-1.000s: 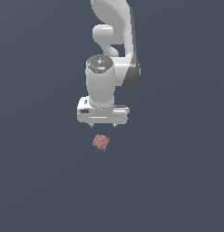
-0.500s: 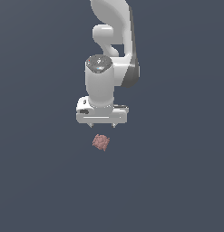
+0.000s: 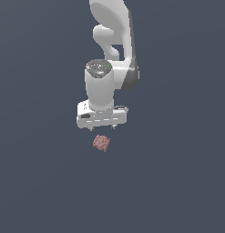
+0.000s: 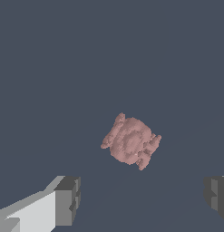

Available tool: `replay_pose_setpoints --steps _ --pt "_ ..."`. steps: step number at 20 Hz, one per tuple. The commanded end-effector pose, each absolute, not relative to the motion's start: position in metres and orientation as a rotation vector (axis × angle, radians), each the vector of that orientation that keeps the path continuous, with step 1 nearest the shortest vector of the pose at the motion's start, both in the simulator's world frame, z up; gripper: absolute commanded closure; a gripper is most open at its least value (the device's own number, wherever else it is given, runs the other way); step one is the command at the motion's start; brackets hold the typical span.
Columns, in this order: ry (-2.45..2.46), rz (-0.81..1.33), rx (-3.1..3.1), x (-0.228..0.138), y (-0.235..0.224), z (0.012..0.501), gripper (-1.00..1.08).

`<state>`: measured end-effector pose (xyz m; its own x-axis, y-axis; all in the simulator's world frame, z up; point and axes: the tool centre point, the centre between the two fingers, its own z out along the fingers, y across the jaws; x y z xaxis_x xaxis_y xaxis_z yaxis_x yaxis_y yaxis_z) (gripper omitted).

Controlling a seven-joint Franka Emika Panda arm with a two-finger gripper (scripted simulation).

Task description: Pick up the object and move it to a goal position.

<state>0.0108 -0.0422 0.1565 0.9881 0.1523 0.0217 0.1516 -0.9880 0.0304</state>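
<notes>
Exterior view: hand [image 3: 103,128] lower, nearer object [image 3: 101,143]

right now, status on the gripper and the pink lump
Gripper open, empty, above the lump. Pinkish-brown lump on the floor, between the fingers' line, untouched. Nothing in the way.

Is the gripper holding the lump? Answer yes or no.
No: the lump lies apart from the open gripper, between and beyond its fingers.
</notes>
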Motion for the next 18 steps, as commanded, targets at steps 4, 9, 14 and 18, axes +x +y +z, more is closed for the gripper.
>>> replay_pose_setpoints --steps 4,9,14,18 --pt "0.446 0.026 3.079 0.012 -0.044 0.147 -0.92" --pt "0.655 0.015 3.043 0.014 -0.046 0.138 -0.92" --pt "0.860 0.007 2.994 0.015 -0.048 0.129 -0.92" --pt "1.022 0.001 2.945 0.017 -0.050 0.121 -0.92"
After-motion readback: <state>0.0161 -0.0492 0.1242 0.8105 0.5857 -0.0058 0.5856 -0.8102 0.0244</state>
